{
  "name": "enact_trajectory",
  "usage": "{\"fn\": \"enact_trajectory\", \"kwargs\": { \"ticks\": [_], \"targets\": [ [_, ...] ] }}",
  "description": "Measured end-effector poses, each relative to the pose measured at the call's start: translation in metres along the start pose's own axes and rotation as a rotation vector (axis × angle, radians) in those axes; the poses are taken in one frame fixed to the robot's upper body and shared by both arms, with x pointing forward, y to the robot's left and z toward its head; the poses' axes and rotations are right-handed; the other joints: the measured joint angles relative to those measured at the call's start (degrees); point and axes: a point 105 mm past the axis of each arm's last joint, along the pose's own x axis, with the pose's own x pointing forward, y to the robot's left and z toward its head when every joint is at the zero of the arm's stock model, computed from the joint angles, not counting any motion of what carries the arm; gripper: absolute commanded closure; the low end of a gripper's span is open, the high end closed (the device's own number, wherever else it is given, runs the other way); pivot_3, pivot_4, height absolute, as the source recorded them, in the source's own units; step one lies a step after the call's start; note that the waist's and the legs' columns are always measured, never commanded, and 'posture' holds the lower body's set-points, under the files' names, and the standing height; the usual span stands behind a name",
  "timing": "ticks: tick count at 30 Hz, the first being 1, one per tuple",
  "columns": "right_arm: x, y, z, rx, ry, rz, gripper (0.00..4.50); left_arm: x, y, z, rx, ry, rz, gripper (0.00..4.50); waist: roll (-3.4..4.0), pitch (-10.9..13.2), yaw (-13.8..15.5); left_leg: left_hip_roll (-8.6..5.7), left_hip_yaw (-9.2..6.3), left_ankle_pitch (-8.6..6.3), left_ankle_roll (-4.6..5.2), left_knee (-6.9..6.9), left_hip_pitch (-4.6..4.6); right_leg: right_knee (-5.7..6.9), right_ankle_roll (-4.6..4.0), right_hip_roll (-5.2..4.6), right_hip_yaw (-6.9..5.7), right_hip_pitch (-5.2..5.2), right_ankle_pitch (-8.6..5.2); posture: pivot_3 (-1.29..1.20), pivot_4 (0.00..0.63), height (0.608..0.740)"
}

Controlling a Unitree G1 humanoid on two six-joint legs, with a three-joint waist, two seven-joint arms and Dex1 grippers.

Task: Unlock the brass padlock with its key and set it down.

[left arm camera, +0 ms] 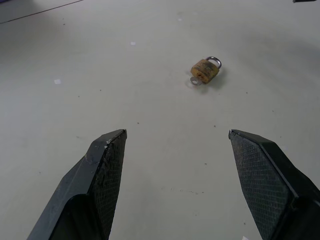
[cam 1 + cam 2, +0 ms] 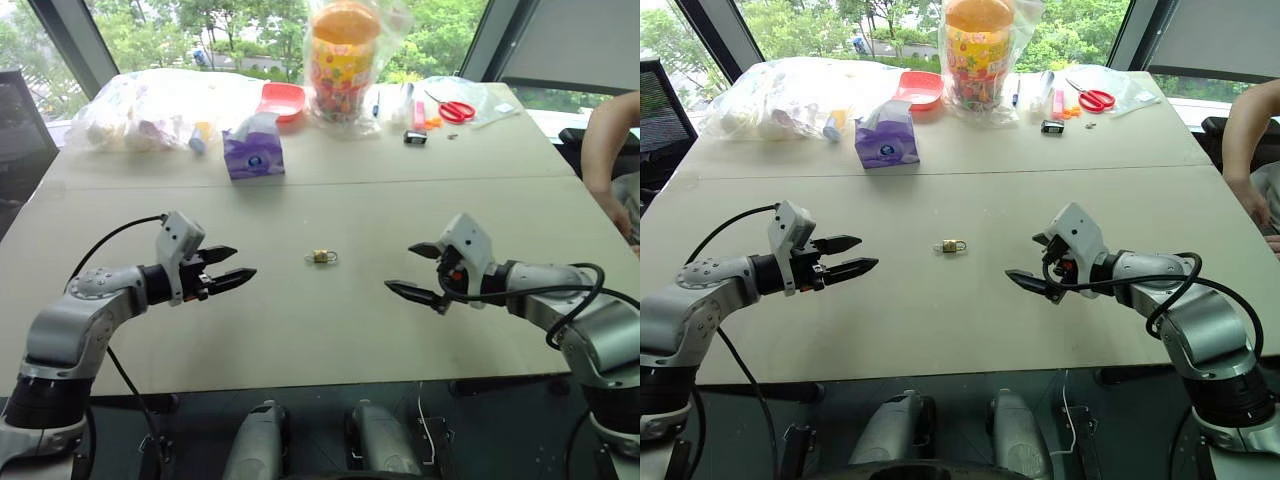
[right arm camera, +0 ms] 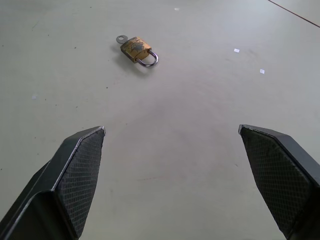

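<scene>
A purple tissue box (image 2: 253, 150) stands on the far half of the table (image 2: 300, 330), with a red tray (image 2: 282, 99) just behind it. A bagged orange-lidded jar (image 2: 342, 55) stands beside the tray; clear plastic bags (image 2: 150, 110) lie at the far left and red-handled scissors (image 2: 455, 109) at the far right. A person's arm (image 2: 605, 150) shows at the table's right edge.

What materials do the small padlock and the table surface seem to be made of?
Padlock: body looks like brass, dull yellow with dark worn spots; its loop looks like steel, silvery and shiny. Table: probably laminate or painted board, matte pale beige, smooth, with tiny specks.
</scene>
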Motion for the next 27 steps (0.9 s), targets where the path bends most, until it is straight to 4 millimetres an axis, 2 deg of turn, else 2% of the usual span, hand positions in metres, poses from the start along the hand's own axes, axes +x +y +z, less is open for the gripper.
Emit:
{"fn": "enact_trajectory", "kwargs": {
  "ticks": [5, 16, 18, 21, 23, 27],
  "targets": [
    [0.0, -0.002, 0.002, -0.017, -0.006, -0.01, 0.0, 0.002, -0.003, -0.009, -0.006, 0.016, -0.007, 1.1, 0.0, 0.0, 0.0, 0.0, 0.0, 0.0, 0.0, 0.0, 0.0, 0.0, 0.0, 0.0, 0.0, 0.0, 0.0, 0.0, 0.15, 0.74],
    [0.006, 0.0, 0.004, -0.034, -0.007, 0.002, 0.0, 0.004, -0.002, -0.005, 0.012, 0.013, -0.015, 1.1, 0.0, 0.0, 0.0, 0.0, 0.0, 0.0, 0.0, 0.0, 0.01, 0.01, 0.0, -0.01, -0.01, 0.0, 0.0, 0.0, 0.15, 0.74],
    [0.016, 0.002, 0.013, -0.063, -0.021, 0.032, 0.0, 0.002, 0.004, -0.004, 0.063, 0.051, -0.025, 1.1, 0.01, 0.0, -0.4, 0.0, 0.01, 0.02, -0.03, 0.01, 0.04, 0.03, -0.04, -0.01, 0.0, 0.0, 0.02, 0.0, 0.15, 0.74],
    [0.043, 0.005, 0.037, -0.158, -0.031, 0.089, 0.0, -0.006, 0.021, 0.001, 0.181, 0.151, -0.039, 1.1, 0.04, 0.0, -0.9, 0.0, 0.01, 0.06, -0.09, 0.01, 0.07, 0.1, -0.2, 0.02, -0.03, -0.04, 0.01, 0.0, 0.15, 0.74],
    [0.061, 0.008, 0.048, -0.191, -0.032, 0.134, 0.0, -0.011, 0.026, 0.009, 0.242, 0.19, -0.081, 1.1, 0.03, 0.0, -0.9, 0.0, 0.01, 0.06, -0.09, 0.0, 0.05, 0.07, -0.15, 0.02, -0.06, -0.03, 0.03, 0.0, 0.15, 0.74],
    [0.093, 0.012, 0.041, -0.211, 0.025, 0.216, 0.0, -0.014, 0.02, 0.018, 0.29, 0.217, -0.188, 1.1, 0.03, 0.0, -0.1, -0.04, 0.03, -0.01, 0.03, 0.02, -0.12, 0.0, -0.08, 0.0, -0.14, -0.13, 0.07, 0.0, 0.15, 0.74]
  ]
}}
